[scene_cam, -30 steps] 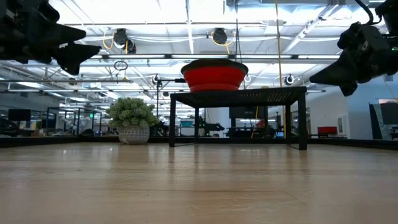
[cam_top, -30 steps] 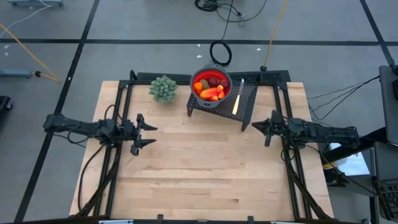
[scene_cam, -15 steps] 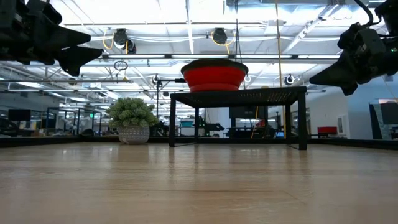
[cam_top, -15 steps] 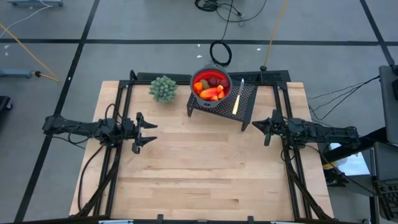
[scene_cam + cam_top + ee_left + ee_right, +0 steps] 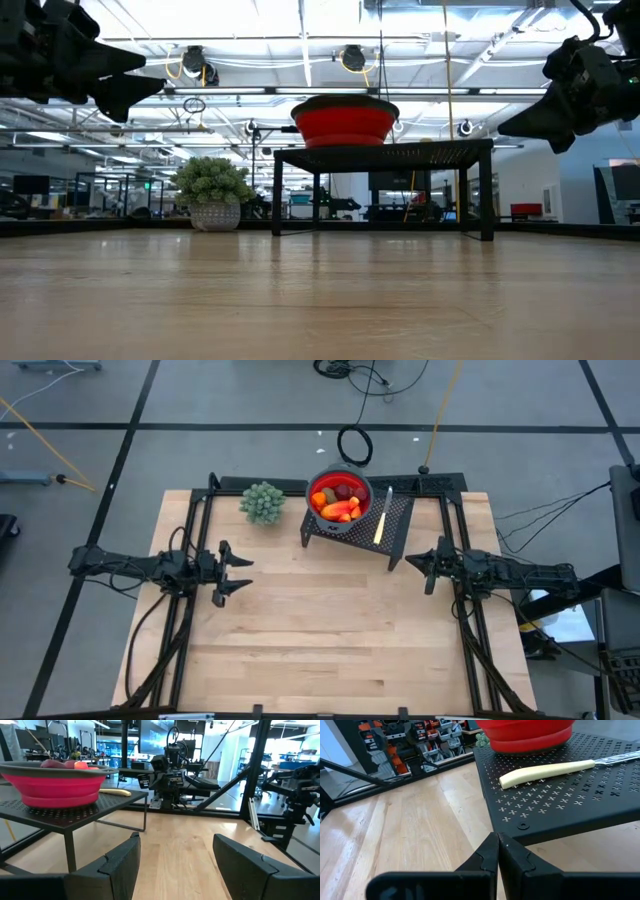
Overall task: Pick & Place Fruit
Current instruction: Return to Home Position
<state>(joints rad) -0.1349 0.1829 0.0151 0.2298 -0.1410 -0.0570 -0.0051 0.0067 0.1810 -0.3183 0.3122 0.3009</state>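
The fruit [image 5: 339, 502], orange, red and olive pieces, lies inside a red bowl [image 5: 314, 488] with a grey rim. The bowl stands on a black perforated stand [image 5: 398, 522] at the table's far middle; the red bowl [image 5: 55, 787] and stand also show in the left wrist view. My left gripper [image 5: 236, 577] hovers open near the table's left edge, above the wood. My right gripper [image 5: 425, 567] hovers shut near the right edge, pointing at the stand [image 5: 560, 805]. Neither touches anything.
A cream-handled knife [image 5: 381, 520] lies on the stand beside the bowl. A green bushy plant ball [image 5: 262, 502] in a pot sits at the far left of the stand. Bare wood [image 5: 330, 630] stretches between the arms and toward the near edge.
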